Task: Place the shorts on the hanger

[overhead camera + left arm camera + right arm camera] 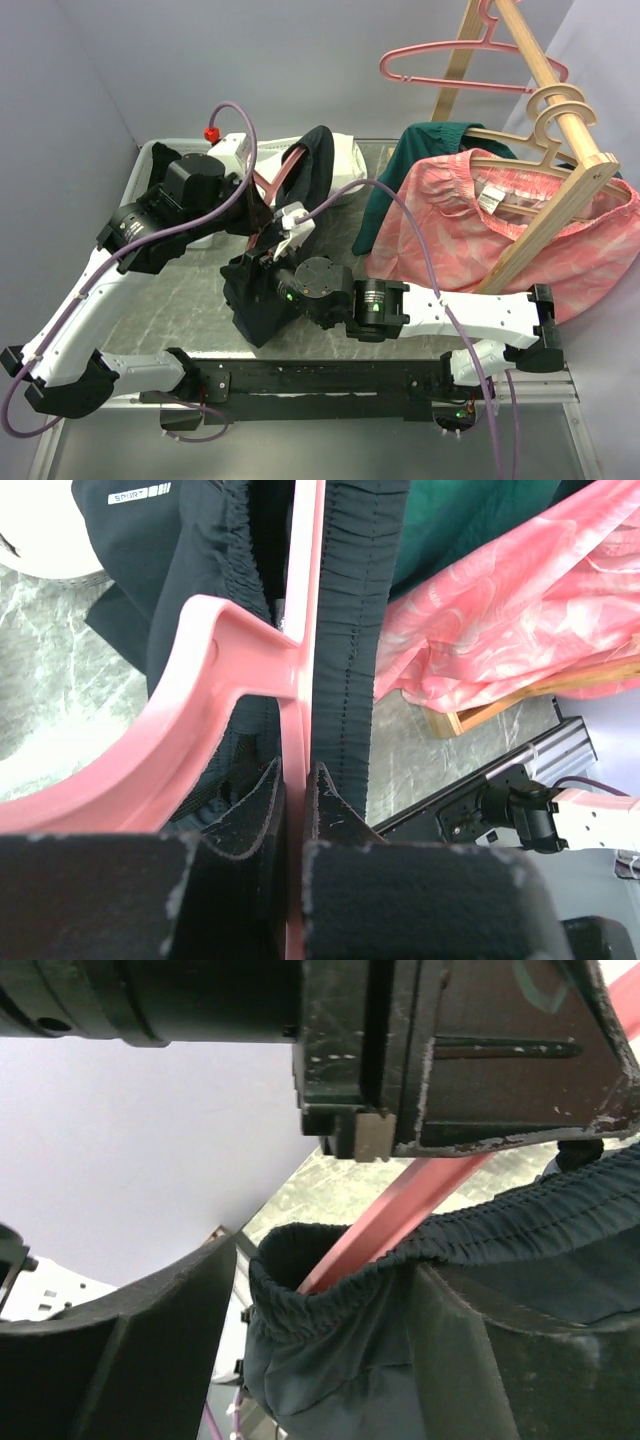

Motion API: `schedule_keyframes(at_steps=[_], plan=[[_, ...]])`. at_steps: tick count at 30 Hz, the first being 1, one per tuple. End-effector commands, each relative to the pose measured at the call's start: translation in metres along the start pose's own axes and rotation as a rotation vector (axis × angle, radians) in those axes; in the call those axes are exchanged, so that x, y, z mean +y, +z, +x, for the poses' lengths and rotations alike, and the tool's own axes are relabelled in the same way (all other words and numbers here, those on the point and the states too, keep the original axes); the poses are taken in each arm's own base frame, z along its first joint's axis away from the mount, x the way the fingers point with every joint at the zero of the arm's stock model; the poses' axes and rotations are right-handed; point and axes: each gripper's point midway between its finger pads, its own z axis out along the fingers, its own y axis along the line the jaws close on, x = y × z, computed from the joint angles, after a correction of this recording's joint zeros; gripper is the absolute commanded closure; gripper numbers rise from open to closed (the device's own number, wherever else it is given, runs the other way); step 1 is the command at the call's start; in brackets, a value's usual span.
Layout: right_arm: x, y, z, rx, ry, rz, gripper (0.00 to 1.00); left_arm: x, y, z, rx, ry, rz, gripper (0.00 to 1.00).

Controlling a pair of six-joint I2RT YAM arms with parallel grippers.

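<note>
Clamping the bar of one pink hanger (250,650), the left tool (295,780) is closed tight on it near the centre of the worktop (180,300). The single pair of black shorts (345,630) hangs against that bar. The right tool (330,1290), reaching in from 4 o'clock, has its two fingers spread apart, with the shorts' elastic edge and the bar between them. At 2 o'clock a wooden rack (545,205) carries a second pink hanger (432,47), two pale wooden hangers (557,105) and one pink garment (450,230). One green garment (400,190) lies at its 9 o'clock.
</note>
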Motion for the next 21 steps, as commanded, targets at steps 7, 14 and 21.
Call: schedule_keyframes(at_steps=[7, 14, 21], plan=[[0.010, 0.006, -0.006, -0.052, 0.166, -0.091, 0.40, -0.027, -0.013, -0.035, -0.143, -0.041, 0.127, 0.99], [0.003, 0.012, -0.007, -0.046, 0.273, -0.191, 0.48, -0.035, -0.014, -0.040, -0.177, -0.088, 0.169, 0.99], [0.011, 0.003, -0.012, -0.052, 0.310, -0.244, 0.89, -0.037, -0.005, -0.038, -0.170, -0.063, 0.174, 0.99]])
